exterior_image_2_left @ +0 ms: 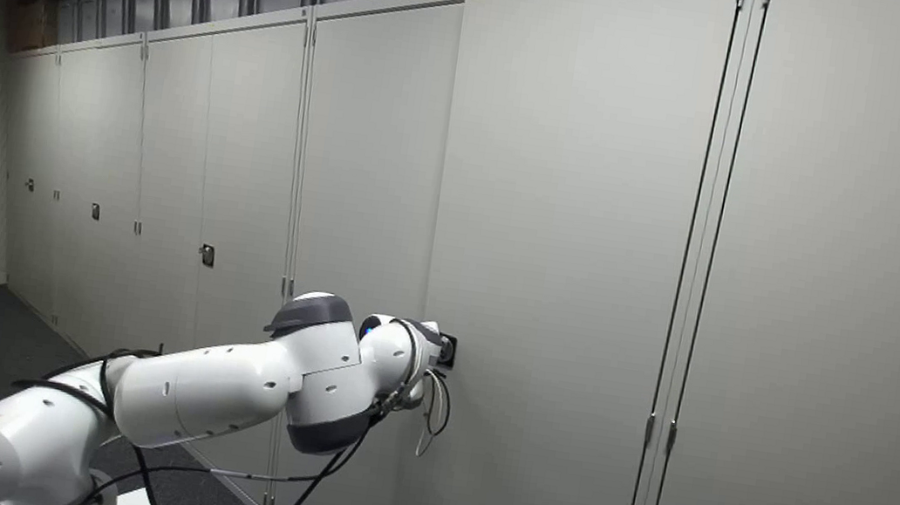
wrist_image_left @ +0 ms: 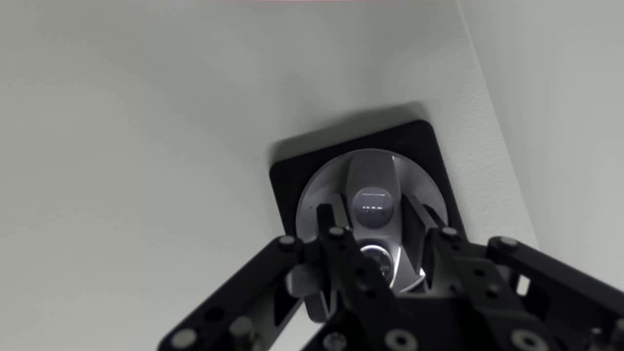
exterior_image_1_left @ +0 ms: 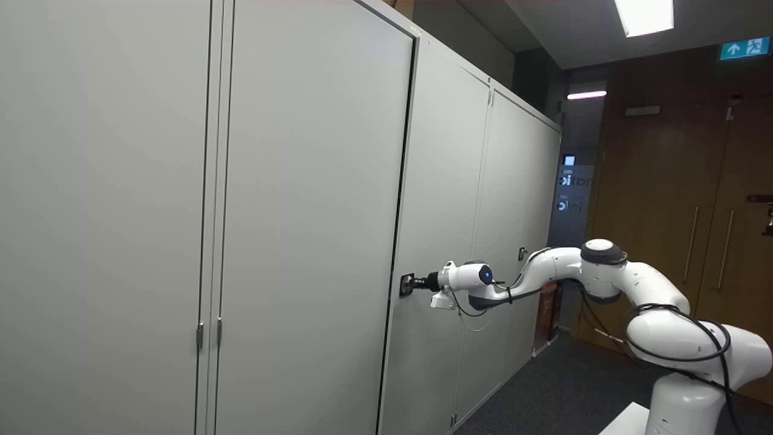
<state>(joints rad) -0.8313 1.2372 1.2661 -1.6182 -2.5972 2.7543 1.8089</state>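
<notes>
The silver handle point(wrist_image_left: 374, 187) sits on a grey cabinet door point(exterior_image_1_left: 438, 169), right by its upright edge, well away from the white bench's point(exterior_image_1_left: 628, 422) corner. The gripper point(wrist_image_left: 374, 209) has got fingers point(wrist_image_left: 413, 234) either side of it, can't really tell if they're squeezing. White arm point(exterior_image_1_left: 598, 278) stands beside that corner.
</notes>
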